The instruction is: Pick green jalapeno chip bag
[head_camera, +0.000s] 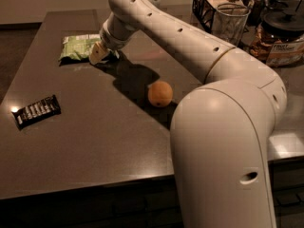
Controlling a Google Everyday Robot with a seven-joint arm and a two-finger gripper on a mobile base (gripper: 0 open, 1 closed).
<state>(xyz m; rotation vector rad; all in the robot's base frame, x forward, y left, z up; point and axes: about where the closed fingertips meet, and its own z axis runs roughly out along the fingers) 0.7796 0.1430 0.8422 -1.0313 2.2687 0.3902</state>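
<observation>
Camera view: gripper (99,54) at chip bag (78,47) right edge, upper left; open or closed, cannot tell. Grasping step. Next: pinch it, lift.

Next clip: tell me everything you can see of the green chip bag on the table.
The chip bag is a small, pillow-shaped packet, light green with white patches and print too small to read. Its material looks like crinkly foil or plastic. It lies flat on the dark table toward the far left, its long side running across the view. The claw sits at its right end and covers that edge; whether it grips the bag cannot be told. Nothing else touches the bag.
</observation>
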